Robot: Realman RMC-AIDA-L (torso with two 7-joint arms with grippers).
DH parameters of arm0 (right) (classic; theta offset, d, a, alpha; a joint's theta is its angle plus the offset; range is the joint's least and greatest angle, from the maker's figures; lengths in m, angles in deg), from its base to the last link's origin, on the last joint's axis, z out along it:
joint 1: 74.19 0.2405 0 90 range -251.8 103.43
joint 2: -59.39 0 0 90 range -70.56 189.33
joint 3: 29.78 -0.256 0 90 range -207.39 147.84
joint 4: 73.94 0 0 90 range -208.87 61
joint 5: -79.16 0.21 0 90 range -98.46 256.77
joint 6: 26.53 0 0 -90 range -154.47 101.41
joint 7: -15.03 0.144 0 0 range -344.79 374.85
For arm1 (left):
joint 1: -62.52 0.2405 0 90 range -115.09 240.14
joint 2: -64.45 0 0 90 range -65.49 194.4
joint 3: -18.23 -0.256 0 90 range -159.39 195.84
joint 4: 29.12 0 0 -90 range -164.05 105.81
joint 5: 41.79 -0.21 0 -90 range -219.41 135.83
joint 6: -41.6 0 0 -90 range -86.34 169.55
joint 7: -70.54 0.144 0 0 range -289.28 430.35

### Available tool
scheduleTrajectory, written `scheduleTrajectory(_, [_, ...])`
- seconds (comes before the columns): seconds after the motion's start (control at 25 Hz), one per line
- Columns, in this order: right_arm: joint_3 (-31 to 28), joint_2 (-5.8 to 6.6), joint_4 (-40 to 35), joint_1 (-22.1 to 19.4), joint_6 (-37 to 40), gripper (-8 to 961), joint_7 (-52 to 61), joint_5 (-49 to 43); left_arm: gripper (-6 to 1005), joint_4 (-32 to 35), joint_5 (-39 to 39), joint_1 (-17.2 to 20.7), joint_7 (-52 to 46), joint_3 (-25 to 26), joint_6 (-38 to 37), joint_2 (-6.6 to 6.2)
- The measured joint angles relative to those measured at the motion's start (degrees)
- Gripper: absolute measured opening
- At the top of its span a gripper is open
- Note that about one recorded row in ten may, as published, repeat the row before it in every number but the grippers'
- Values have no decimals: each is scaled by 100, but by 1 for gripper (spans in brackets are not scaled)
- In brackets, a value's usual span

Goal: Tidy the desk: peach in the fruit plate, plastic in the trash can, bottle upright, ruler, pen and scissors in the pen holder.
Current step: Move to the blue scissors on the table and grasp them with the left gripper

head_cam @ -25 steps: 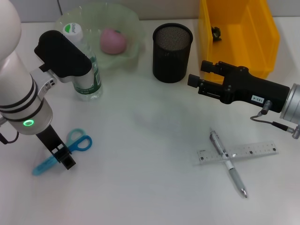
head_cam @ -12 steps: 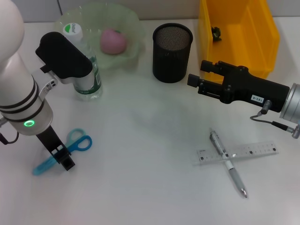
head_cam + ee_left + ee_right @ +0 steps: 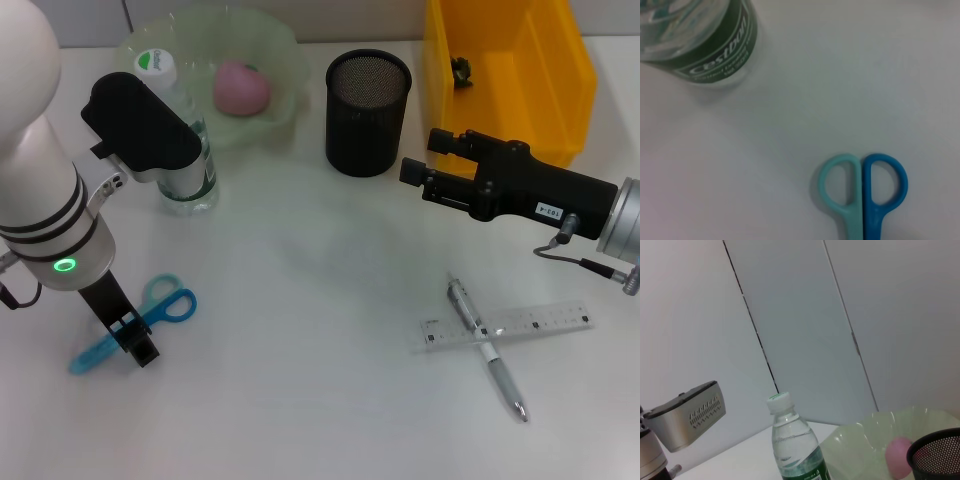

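Straddling the scissors point(image 3: 135, 322) near the desk's left edge, left gripper point(image 3: 135, 340) jaws open.

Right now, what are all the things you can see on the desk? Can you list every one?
peach: one, pink, in the fruit plate.
fruit plate: one, pale green, far left.
bottle: one, clear with green label, upright beside the plate.
pen holder: one, black mesh, far middle.
bin: one, yellow, far right, something small and dark inside.
scissors: one pair, blue, near left.
ruler: one, clear, near right.
pen: one, silver, crossing the ruler.
left hand: black, at the scissors.
right hand: black, hovering near the pen holder.
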Motion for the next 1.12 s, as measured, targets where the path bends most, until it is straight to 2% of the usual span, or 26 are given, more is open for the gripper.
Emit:
scheduleTrajectory(0.32, [0, 0, 0, 0, 0, 718, -16, 5, 704, -34, -1, -13, 5, -9, 14, 0])
scheduleTrajectory(0.56, [0, 0, 0, 0, 0, 718, -21, 42, 519, -32, -17, -28, 9, -9, 18, 0])
scheduleTrajectory(1.12, [0, 0, 0, 10, 0, 718, -26, 76, 470, -41, -61, -70, 43, -18, 34, 0])
